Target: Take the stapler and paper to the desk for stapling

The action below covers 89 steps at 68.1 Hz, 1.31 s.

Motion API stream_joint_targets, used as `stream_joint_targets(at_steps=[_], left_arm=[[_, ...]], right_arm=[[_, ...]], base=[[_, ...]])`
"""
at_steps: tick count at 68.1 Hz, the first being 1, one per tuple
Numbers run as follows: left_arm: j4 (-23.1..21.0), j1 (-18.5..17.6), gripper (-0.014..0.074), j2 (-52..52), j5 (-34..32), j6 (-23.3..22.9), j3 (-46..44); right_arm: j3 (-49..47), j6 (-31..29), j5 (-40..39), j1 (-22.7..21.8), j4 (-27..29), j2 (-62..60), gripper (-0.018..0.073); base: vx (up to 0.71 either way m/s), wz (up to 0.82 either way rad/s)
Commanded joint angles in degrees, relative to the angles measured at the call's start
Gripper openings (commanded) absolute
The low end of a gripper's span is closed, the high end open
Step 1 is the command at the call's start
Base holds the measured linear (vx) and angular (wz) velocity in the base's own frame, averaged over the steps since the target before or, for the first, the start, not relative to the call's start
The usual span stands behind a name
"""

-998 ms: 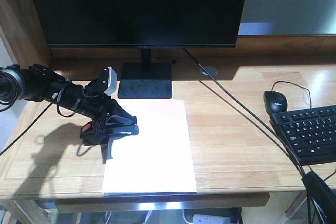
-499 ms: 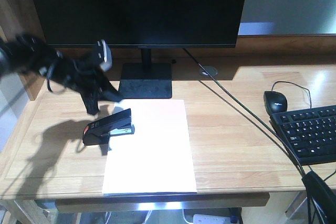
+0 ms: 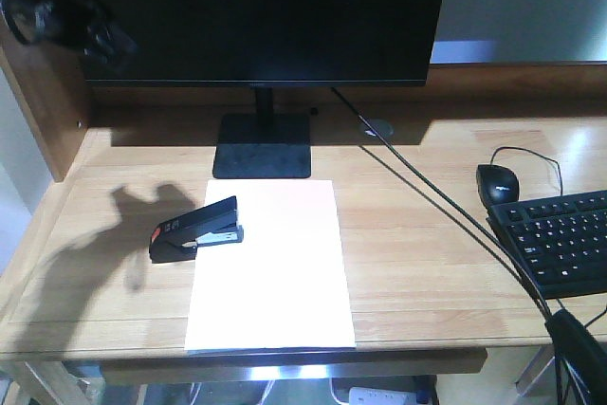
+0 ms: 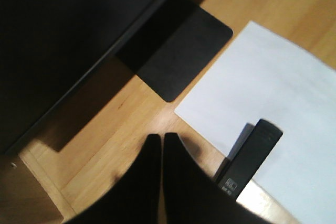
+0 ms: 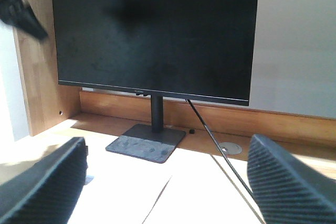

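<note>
Now the stapler [image 3: 194,230] straddles the paper's [image 3: 275,263] left edge on the surface [image 3: 417,253]; pressing could skew the sheet. Left gripper [image 4: 161,145] closed, empty; right gripper [image 5: 163,182] wide open, empty.

The left arm [image 3: 57,7] is raised high at the upper left of the front view and looks blurred. The left gripper [image 4: 160,145] has its jaws pressed together and holds nothing. The right gripper [image 5: 168,182] has its jaws spread wide, also with nothing between them.
</note>
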Motion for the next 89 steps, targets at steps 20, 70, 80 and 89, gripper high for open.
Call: stream_joint_targets(at_steps=[20,70,80,89], left_arm=[[0.4,-0.1,-0.0007,-7.3,-1.7,-21.0,-2.5],[13.4,-0.2,-0.0007,-37.3,-29.3,-33.1,38.1],[11.7,-0.2,-0.0007,-47.1,-33.8,-28.3,52.0],[5.9,-0.2,-0.0007,-56.1,-39.1,-23.1,65.0]], right_arm=[[-1.7,-0.3,0.9,-0.2,-2.2,0.7,0.058],[-1.7,-0.3,0.9,-0.2,-2.2,0.7,0.058],[-1.7,-0.3,1.0,-0.2,-2.2,0.7,0.058],[-1.7,-0.3,1.0,-0.2,-2.2,0.7,0.058]], base=[[0.0,0.0],[0.0,0.0],[0.0,0.0],[0.0,0.0]])
